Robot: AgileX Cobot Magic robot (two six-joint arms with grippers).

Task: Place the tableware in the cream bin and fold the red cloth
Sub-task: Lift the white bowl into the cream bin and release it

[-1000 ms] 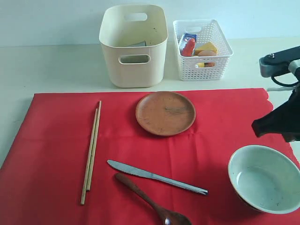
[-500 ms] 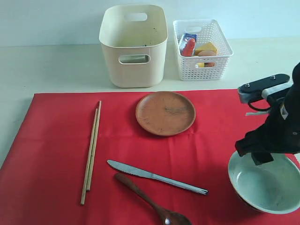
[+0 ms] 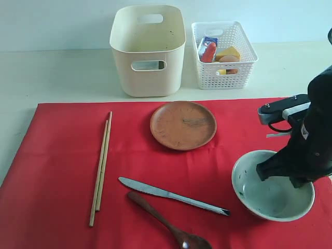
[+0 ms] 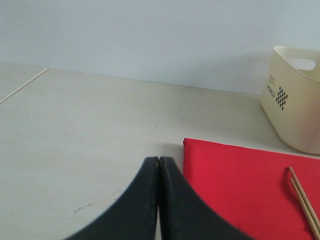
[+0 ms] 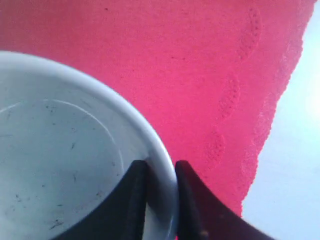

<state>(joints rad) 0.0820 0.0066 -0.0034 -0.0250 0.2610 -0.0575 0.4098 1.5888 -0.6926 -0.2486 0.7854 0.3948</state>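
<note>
The pale green speckled bowl [image 3: 264,194] is on the right of the red cloth [image 3: 62,171]. My right gripper [image 3: 290,176] is closing on the bowl's right rim, one finger inside and one outside; the right wrist view shows the bowl's rim between the fingers of that gripper [image 5: 161,164]. On the cloth lie the brown plate [image 3: 183,125], steel knife [image 3: 171,195], wooden spoon [image 3: 166,223] and chopsticks [image 3: 101,166]. The cream bin [image 3: 148,49] stands behind the cloth. My left gripper [image 4: 159,161] is shut and empty, over bare table beside the cloth's corner [image 4: 235,175].
A white lattice basket [image 3: 223,54] holding food items and a carton stands right of the cream bin. The cloth's scalloped edge [image 5: 280,100] runs just beyond the bowl, with pale table past it. The left wrist view also shows the bin [image 4: 295,100] and chopstick tips [image 4: 302,197].
My right arm came down from the right edge onto the bowl and its jaws are closing on the rim. The bowl has shifted left, further onto the cloth.
</note>
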